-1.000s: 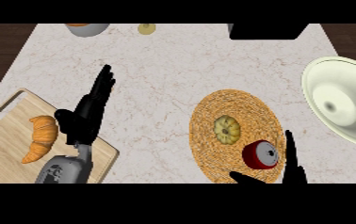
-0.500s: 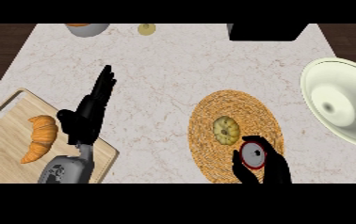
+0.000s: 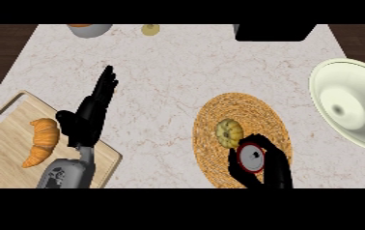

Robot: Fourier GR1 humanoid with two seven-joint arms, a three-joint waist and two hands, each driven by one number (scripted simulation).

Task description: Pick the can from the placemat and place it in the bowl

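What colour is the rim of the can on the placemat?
Red, around a pale grey top on the small round can; head view.

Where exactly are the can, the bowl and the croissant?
can [image 3: 251, 158], head view, on its red-rimmed top, inside the right hand [image 3: 274, 168].
bowl [image 3: 324, 86], head view, on its pale left rim.
croissant [image 3: 43, 142], head view, on its middle.

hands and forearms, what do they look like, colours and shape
Both hands are plain black, with slim jointed fingers and a thumb. The left hand sits on a grey forearm with a rounded, metallic-looking casing, lighter grey in patches. The right hand is the same black; its forearm is cut off by the view's lower edge. No cables, markings or sleeves show.
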